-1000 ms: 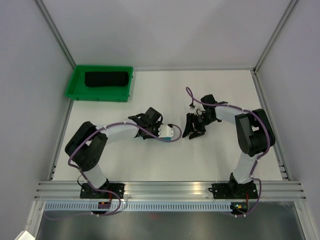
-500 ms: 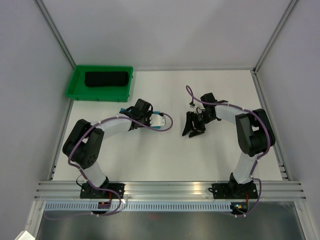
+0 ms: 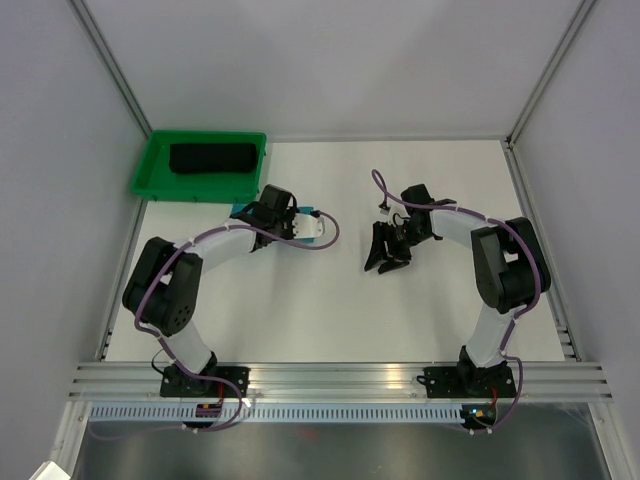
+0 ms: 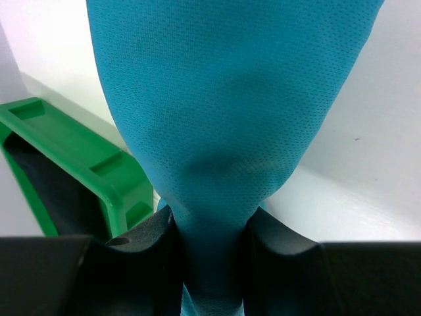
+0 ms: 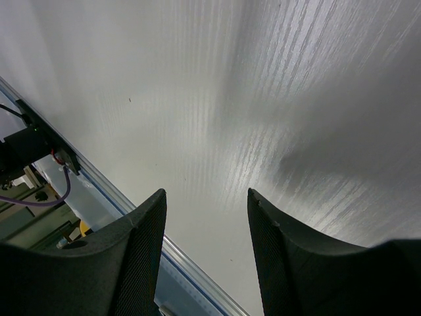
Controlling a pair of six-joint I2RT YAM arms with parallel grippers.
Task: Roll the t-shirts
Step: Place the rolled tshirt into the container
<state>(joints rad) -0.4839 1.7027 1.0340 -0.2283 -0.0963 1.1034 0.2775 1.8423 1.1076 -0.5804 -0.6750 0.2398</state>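
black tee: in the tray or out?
In: the black t-shirt lies bundled inside the green tray, per the top view.

T-shirts: two, a teal t-shirt (image 4: 223, 118) and a black t-shirt (image 3: 210, 158)
Trays: one green tray (image 3: 150, 172)
Grippers: two, left gripper (image 4: 210, 227) and right gripper (image 5: 207, 210)

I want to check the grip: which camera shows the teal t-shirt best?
The left wrist view: the teal t-shirt fills it, pinched in the left gripper. The top view shows only teal slivers beside that gripper; the right wrist view shows none of it.
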